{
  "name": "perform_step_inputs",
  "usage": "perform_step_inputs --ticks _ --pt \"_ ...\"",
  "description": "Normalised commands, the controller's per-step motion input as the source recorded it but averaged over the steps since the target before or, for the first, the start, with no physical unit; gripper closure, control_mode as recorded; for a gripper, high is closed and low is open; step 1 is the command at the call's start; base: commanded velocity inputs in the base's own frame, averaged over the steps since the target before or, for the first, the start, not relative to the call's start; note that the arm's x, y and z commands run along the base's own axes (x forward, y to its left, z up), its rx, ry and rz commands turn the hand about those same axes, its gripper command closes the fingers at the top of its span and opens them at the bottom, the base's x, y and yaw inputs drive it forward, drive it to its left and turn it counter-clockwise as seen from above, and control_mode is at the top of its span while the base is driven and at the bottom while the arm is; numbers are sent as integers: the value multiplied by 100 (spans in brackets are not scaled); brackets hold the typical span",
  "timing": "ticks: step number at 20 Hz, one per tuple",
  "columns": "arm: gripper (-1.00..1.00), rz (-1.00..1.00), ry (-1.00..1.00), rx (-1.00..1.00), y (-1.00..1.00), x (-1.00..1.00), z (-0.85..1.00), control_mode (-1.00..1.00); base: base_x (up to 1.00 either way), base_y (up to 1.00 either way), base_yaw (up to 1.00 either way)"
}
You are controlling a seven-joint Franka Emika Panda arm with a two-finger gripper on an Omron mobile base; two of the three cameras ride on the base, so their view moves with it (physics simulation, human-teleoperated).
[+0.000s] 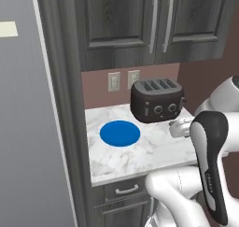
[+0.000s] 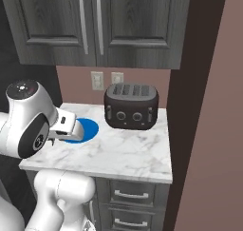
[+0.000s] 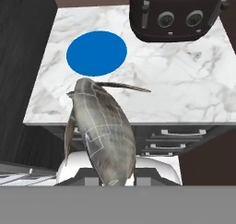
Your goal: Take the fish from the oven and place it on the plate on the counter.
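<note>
The grey-silver fish [image 3: 103, 133] fills the lower middle of the hand view, its head pointing toward the counter. My gripper [image 3: 110, 174] is shut on it, and the fish hides the fingertips. The round blue plate [image 3: 96, 53] lies bare on the left half of the white marble counter [image 3: 175, 80], beyond the fish's head. In the base views the plate [image 1: 120, 133] [image 2: 87, 129] sits left of the toaster, and my white hand [image 1: 179, 128] [image 2: 64, 125] hovers in front of the counter. The oven is out of view.
A black four-slot toaster [image 1: 156, 100] [image 2: 131, 106] stands at the back right of the counter. Dark wood cabinets [image 1: 154, 25] hang above and drawers [image 2: 133, 195] sit below. A tall dark panel [image 1: 63, 104] borders the counter's left side.
</note>
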Motion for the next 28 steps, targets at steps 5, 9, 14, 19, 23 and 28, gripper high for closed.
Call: perform_step_inputs --ticks 5,9,14,19,23,28 --pt "100 0 0 0 0 0 0 100 9 0 0" --pt "100 0 0 0 0 0 0 100 14 10 1" --pt "100 0 0 0 6 0 0 -100 1 0 0" --pt "100 1 0 -2 19 58 0 -100 0 0 0" --pt "100 5 4 0 17 68 -3 -100 0 0 0" --pt "100 8 9 -1 8 62 -15 -100 0 0 0"
